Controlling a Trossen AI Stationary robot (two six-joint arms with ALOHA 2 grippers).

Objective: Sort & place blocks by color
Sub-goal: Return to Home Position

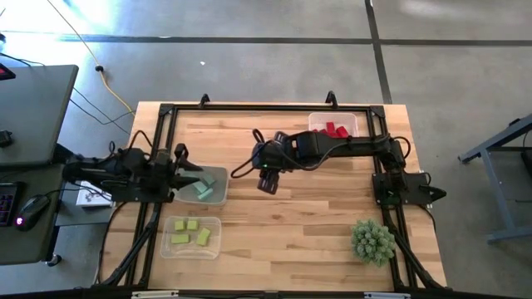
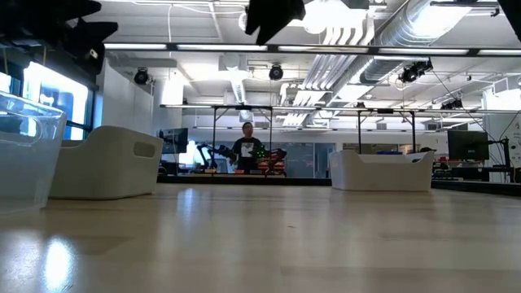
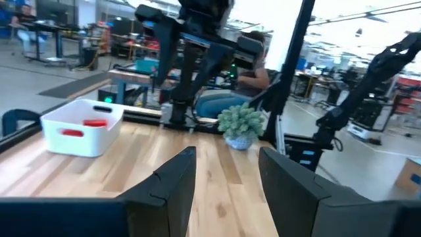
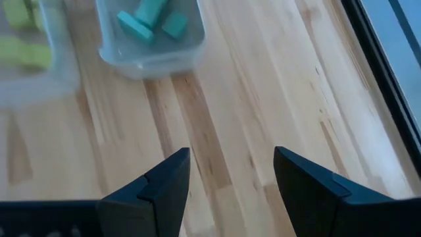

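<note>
3 containers on the table (image 1: 299, 208), 1 plant (image 1: 372, 241) at near right, 2 arms.

- Red blocks (image 1: 332, 129): in the white bin (image 1: 356, 118), far right. Left wrist view shows 2 red pieces; exact count can't be told from above.
- Teal blocks (image 4: 150, 21): 3, in the grey bin (image 4: 148, 59), left of centre.
- Yellow-green blocks (image 1: 191, 232): I count 4, in the clear tray (image 1: 169, 247), near left.
- No loose block seen on the table.

Left tool (image 3: 227, 153): over the left edge of the grey bin, fingers parted, nothing held. Right tool (image 4: 231, 153): above table centre, fingers half open, nothing held, bare wood under it.

View differences:
- Only the high view shows all 3 colours at once.
- Right wrist view gives the clearest teal count, plus an edge of the yellow-green ones.
- Left wrist view shows the white bin, plant and right arm (image 3: 197, 52).
- Low view shows the 3 containers side-on, contents hidden, and 1 person (image 2: 247, 148) far off in the room.
</note>
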